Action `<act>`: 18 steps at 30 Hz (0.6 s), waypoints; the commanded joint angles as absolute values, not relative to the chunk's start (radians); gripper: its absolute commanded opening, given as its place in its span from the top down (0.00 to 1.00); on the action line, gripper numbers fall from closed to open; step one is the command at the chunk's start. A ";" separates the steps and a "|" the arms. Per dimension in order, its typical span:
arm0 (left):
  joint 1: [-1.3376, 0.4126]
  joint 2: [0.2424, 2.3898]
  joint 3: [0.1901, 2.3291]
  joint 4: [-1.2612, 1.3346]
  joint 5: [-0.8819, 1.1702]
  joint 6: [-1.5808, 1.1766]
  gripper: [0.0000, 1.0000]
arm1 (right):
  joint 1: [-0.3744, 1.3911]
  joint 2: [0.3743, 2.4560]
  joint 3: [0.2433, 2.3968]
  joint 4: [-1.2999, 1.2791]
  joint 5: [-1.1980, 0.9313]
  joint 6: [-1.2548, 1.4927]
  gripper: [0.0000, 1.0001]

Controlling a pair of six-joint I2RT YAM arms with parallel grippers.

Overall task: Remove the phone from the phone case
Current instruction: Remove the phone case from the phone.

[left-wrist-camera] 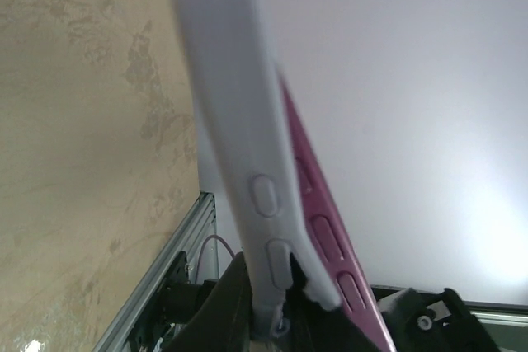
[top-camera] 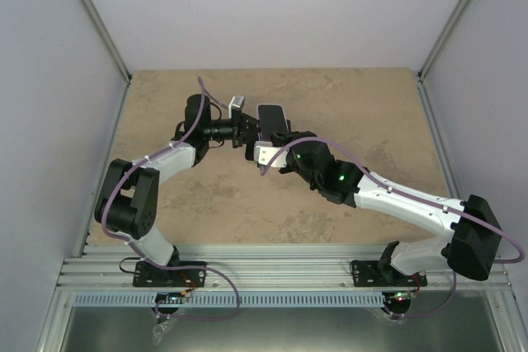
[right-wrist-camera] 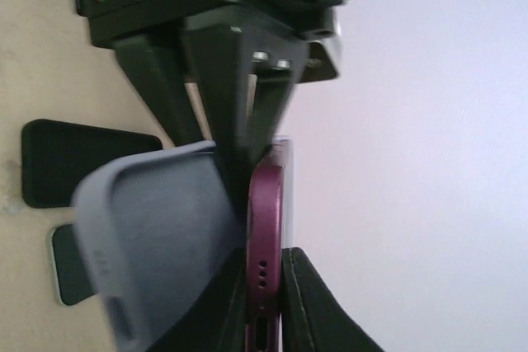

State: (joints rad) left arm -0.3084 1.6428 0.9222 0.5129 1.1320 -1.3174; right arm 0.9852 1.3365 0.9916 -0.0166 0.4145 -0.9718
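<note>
**Top view.** The phone [top-camera: 273, 118], dark face up with a pale rim, is held above the table [top-camera: 214, 212], just to the 12 o'clock side of centre. Both wrists cover the places where fingers meet it, so neither grip can be read from here.

**Left wrist view.** The lavender phone case [left-wrist-camera: 235, 113] is blurred and cut off at the frame's top edge, and it runs from 12 to 6 o'clock. The magenta phone shows along its 3 o'clock side, standing apart from the case wall. At 6 o'clock the left gripper [left-wrist-camera: 276, 323] is closed on the phone case. Its fingers are mostly out of frame.

**Right wrist view.** The right gripper [right-wrist-camera: 262, 311] is clamped tight on the phone's port end at 6 o'clock, and the case is peeled away toward 8 o'clock. The left gripper's black body fills 12 o'clock and blocks the phone's far end. One of its fingers sits between case and phone. At 9 o'clock, two dark flat shapes [right-wrist-camera: 82, 162] lie on the table, partly behind the case. What they are cannot be told.
</note>
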 commanded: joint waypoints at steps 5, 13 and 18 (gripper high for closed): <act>-0.305 1.641 0.956 0.506 1.154 -1.253 1.00 | 0.991 1.345 1.045 -0.003 0.466 -0.985 0.99; -0.301 1.650 0.964 0.395 1.122 -1.147 1.00 | 0.973 1.343 1.134 -0.132 0.384 -0.906 0.99; -0.295 1.653 0.971 0.315 1.089 -1.077 1.00 | 0.944 1.344 1.208 -0.216 0.295 -0.820 0.99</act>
